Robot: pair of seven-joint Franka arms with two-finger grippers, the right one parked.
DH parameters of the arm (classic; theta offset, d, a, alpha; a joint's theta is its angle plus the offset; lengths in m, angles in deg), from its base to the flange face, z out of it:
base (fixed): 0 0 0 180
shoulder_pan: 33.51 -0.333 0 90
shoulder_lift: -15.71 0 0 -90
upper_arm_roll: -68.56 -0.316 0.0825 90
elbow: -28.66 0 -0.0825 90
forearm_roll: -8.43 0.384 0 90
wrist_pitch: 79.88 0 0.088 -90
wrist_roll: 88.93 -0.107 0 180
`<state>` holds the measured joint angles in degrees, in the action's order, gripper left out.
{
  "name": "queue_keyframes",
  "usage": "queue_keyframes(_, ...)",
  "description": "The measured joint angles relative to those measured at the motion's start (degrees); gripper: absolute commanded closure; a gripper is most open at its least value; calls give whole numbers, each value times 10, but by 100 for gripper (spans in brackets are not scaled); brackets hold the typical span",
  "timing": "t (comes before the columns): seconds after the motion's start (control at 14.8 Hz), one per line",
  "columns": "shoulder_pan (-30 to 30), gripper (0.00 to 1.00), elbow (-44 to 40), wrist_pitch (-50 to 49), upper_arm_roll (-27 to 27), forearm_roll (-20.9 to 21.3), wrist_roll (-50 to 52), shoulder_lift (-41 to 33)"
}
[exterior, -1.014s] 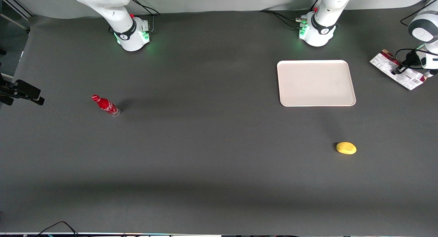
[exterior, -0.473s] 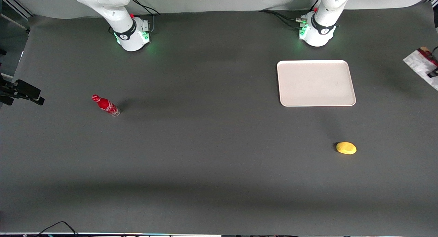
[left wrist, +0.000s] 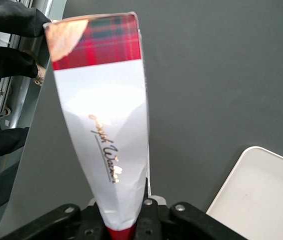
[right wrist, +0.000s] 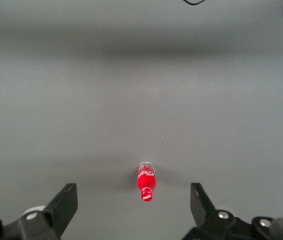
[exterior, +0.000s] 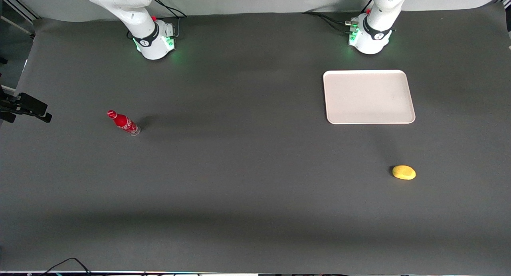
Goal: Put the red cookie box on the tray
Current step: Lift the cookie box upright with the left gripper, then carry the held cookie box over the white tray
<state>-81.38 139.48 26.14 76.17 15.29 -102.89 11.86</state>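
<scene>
The hand [left wrist: 126, 220] pinches one end of the red cookie box [left wrist: 104, 115], lifted clear of the dark desk [left wrist: 211, 75]; the tray [left wrist: 261, 195] lies near below.

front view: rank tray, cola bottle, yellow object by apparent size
1. tray, by far the largest.
2. cola bottle.
3. yellow object: close to the bottle, so this order is unsure.
The gripper holding the red cookie box is out of the front view.
</scene>
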Motion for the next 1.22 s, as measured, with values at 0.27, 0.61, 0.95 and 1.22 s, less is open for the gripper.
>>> queue_keyframes(0.27, 1, 100, -3, 0, 21, -1, -79, 8)
queue_keyframes(0.61, 45, 100, -7, -28, 101, -18, -33, 5)
queue_keyframes(0.95, 123, 100, 24, -94, 151, -51, 88, -56)
queue_keyframes(1.22, 150, 100, 184, -13, 149, -103, 92, -124)
